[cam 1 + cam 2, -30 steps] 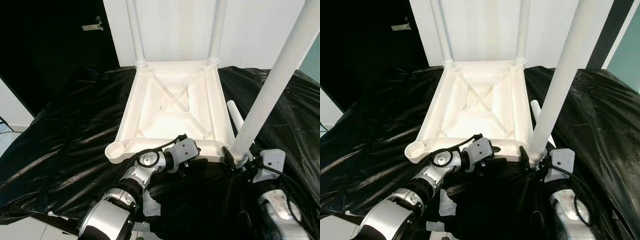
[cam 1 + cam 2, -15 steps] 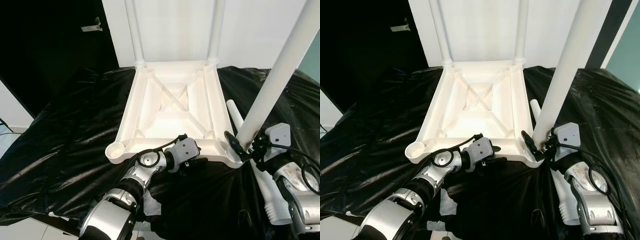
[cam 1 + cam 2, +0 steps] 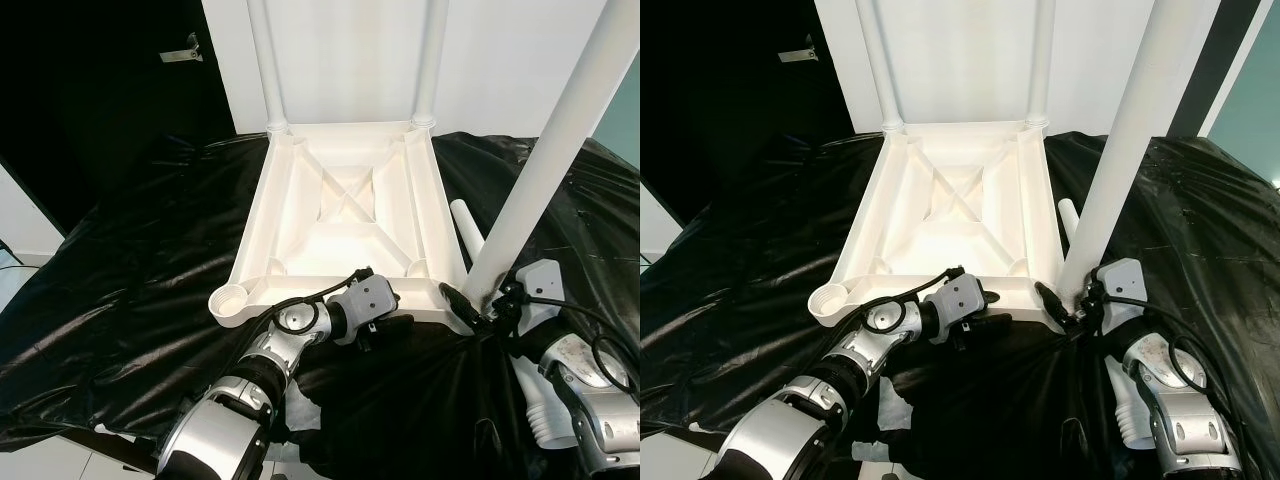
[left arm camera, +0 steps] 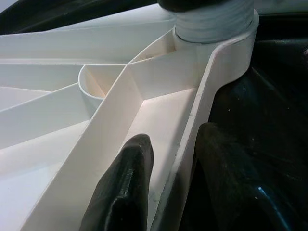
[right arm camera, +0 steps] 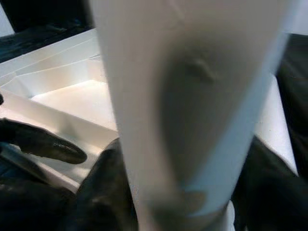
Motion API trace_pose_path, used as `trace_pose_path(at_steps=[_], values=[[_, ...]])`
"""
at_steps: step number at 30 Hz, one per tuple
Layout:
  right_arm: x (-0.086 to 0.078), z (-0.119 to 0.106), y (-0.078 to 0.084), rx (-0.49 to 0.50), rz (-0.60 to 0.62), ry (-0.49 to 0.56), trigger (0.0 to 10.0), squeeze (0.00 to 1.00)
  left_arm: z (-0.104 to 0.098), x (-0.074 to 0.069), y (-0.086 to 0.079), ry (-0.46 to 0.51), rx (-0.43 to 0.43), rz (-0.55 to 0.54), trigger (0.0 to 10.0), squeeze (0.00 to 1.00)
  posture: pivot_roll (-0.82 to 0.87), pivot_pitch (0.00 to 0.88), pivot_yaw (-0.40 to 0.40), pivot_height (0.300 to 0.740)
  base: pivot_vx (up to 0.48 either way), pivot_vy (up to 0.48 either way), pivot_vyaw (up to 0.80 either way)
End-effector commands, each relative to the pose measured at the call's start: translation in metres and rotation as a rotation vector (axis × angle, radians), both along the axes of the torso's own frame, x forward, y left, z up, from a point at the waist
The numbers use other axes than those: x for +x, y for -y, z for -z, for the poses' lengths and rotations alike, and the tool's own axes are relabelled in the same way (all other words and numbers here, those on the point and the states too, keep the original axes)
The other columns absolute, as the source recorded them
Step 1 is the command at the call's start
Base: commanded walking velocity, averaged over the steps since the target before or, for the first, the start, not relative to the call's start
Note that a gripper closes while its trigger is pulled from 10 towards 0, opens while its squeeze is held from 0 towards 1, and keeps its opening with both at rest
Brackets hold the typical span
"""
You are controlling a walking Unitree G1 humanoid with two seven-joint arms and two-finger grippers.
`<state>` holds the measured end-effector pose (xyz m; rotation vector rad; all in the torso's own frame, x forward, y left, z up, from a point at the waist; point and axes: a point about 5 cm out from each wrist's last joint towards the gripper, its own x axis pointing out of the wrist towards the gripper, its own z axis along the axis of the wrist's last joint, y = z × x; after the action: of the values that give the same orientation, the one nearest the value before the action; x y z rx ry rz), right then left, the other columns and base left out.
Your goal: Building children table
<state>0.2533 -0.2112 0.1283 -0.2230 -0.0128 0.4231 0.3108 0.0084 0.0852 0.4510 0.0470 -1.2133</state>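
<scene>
A white children's tabletop (image 3: 340,215) lies upside down on a black sheet, with two white legs (image 3: 262,60) standing in its far corners. My left gripper (image 3: 385,325) is shut on the near rim; in the left wrist view one finger (image 4: 125,192) lies inside the rim wall and the other outside it. My right gripper (image 3: 475,310) is shut on the base of a third white leg (image 3: 540,170), which stands tilted at the near right corner socket. Its threaded end (image 4: 214,19) sits in that socket. The near left corner socket (image 3: 230,298) is bare.
Another white leg (image 3: 468,225) lies on the black sheet (image 3: 130,280) to the right of the tabletop, running under my right arm. A white wall (image 3: 350,50) rises behind. Dark space lies at the far left.
My right gripper has shifted the held leg at the near right corner, and the leg still leans about as before. The left gripper has kept its hold on the rim.
</scene>
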Motion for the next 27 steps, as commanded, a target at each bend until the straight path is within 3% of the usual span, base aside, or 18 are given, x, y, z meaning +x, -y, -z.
trace_pose_path(at_steps=[1, 4, 7, 8, 16, 18, 22, 23, 24, 27], values=[[0.001, 0.001, -0.003, -0.018, -0.018, 0.0, 0.0, 0.0, 0.015, -0.003, -0.004, -0.051, 0.045, -0.062, 10.0, 0.0, -0.11, 0.0, 0.028, 0.74, 0.0, 0.0, 0.0], [0.0, 0.001, -0.003, -0.008, 0.023, 0.01, 0.0, 0.0, 0.016, -0.003, -0.004, -0.051, 0.045, -0.061, 10.0, 0.0, -0.11, 0.0, 0.031, 0.74, 0.0, 0.0, 0.0], [-0.016, 0.011, -0.017, 0.038, 0.255, 0.026, 0.0, 0.0, 0.017, -0.005, -0.004, -0.054, 0.043, -0.059, 10.0, 0.0, -0.1, 0.0, 0.017, 0.74, 0.0, 0.0, 0.0], [-0.022, 0.019, -0.021, 0.005, 0.325, 0.017, 0.0, 0.0, 0.017, -0.005, -0.005, -0.055, 0.04, -0.066, 10.0, 0.0, -0.09, 0.0, 0.014, 0.74, 0.0, 0.0, 0.0], [-0.033, 0.033, -0.028, -0.018, 0.442, 0.01, 0.0, 0.0, 0.02, -0.005, -0.008, -0.062, 0.043, -0.075, 10.0, 0.0, -0.09, 0.0, 0.016, 0.74, 0.0, 0.0, 0.0], [-0.032, 0.022, -0.025, 0.052, 0.522, 0.111, 0.0, 0.0, 0.021, -0.006, -0.008, -0.064, 0.047, -0.072, 10.0, 0.0, -0.1, 0.0, 0.019, 0.74, 0.0, 0.0, 0.0], [-0.03, 0.016, -0.025, 0.124, 0.536, 0.15, 0.0, 0.0, 0.02, -0.006, -0.007, -0.064, 0.045, -0.07, 10.0, 0.0, -0.1, 0.0, 0.02, 0.74, 0.0, 0.0, 0.0], [-0.029, 0.016, -0.029, 0.137, 0.51, 0.143, 8.4, 0.0, 0.02, -0.006, -0.006, -0.064, 0.043, -0.068, 10.0, 0.0, -0.1, 0.0, 0.022, 0.74, 0.0, 0.0, 0.0], [-0.027, 0.017, -0.031, 0.166, 0.474, 0.131, 10.0, 1.0, 0.02, -0.006, -0.004, -0.064, 0.041, -0.065, 10.0, 0.0, -0.1, 0.0, 0.021, 0.74, 0.0, 0.0, 0.0], [-0.024, 0.015, -0.034, 0.232, 0.412, 0.113, 10.0, 1.0, 0.02, -0.007, -0.003, -0.065, 0.039, -0.061, 10.0, 0.0, -0.11, 0.0, 0.022, 0.74, 0.0, 0.0, 0.0]])
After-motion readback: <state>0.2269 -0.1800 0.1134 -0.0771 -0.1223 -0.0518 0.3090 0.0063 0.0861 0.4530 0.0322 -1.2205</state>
